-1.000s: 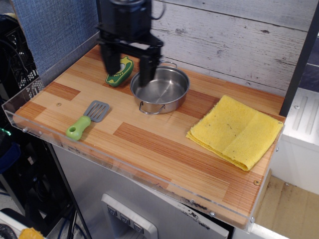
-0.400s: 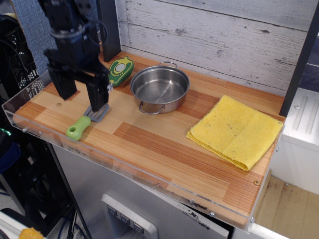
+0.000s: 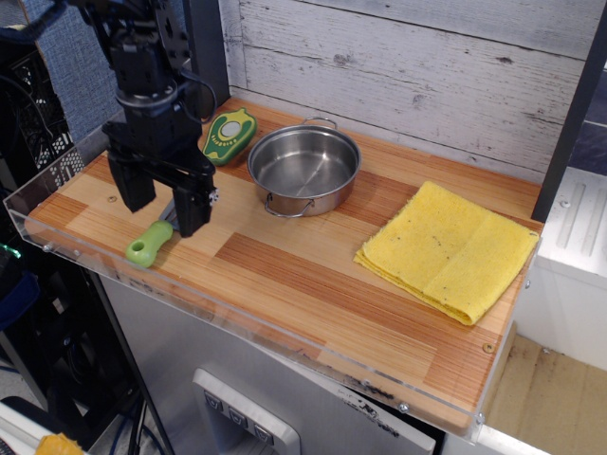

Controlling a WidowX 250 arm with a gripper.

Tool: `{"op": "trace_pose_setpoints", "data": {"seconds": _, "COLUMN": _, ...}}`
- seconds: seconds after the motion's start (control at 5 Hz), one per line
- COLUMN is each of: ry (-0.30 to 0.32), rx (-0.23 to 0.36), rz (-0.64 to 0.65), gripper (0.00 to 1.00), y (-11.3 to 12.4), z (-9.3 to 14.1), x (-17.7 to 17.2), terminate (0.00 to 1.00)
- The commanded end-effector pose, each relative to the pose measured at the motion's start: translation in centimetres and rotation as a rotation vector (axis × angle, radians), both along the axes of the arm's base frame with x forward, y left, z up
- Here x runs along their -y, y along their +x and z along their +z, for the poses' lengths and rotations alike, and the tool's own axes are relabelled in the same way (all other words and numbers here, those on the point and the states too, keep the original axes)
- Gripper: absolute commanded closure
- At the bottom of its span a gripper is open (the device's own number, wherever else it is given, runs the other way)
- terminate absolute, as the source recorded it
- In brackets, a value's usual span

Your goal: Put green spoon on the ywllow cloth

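Note:
The green spoon (image 3: 147, 245) lies on the wooden table (image 3: 285, 256) near the front left edge; its lime-green handle shows and its grey head is mostly hidden behind my gripper. My gripper (image 3: 161, 204) is open, its two black fingers straddling the spoon's head and reaching down close to the table. The yellow cloth (image 3: 448, 249) lies folded flat at the right side of the table, far from the gripper.
A steel pot (image 3: 303, 169) stands at the table's middle back. A dark green and yellow avocado-shaped toy (image 3: 228, 136) lies left of the pot. A clear plastic rim (image 3: 57, 251) runs along the table's front and left edges. A plank wall stands behind.
My gripper has moved from over the pot to the left and forward, then lowered over the spoon's head. The spoon, pot and cloth have not moved.

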State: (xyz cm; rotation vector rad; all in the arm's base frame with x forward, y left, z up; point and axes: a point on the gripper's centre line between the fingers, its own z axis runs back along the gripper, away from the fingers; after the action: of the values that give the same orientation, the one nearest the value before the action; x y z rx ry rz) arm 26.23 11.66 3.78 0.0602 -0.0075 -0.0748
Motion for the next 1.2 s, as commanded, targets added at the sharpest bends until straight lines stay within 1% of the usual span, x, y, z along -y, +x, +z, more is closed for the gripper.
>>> {"op": "trace_pose_setpoints", "data": {"seconds": 0.0, "ry": 0.035, "rx": 0.011, "rz": -0.017, "gripper": 0.0, "y": 0.0, "z": -0.4, "x": -1.1, "terminate": 0.0}}
{"op": "trace_pose_setpoints", "data": {"seconds": 0.4, "ry": 0.029, "rx": -0.031, "rz": -0.011, "gripper": 0.0, "y": -1.1, "z": -1.4, "x": -1.6, "terminate": 0.0}}
{"op": "trace_pose_setpoints", "data": {"seconds": 0.6, "ry": 0.004, "rx": -0.069, "rz": -0.021, "gripper": 0.0, "y": -1.6, "z": -2.6, "x": -0.9, "terminate": 0.0}}
{"op": "trace_pose_setpoints", "data": {"seconds": 0.8, "ry": -0.007, "rx": -0.078, "rz": -0.021, "gripper": 0.0, "y": -1.7, "z": -3.3, "x": -0.7, "terminate": 0.0}}
{"op": "trace_pose_setpoints", "data": {"seconds": 1.0, "ry": -0.007, "rx": -0.078, "rz": -0.018, "gripper": 1.0, "y": -1.6, "z": -3.4, "x": -0.6, "terminate": 0.0}}
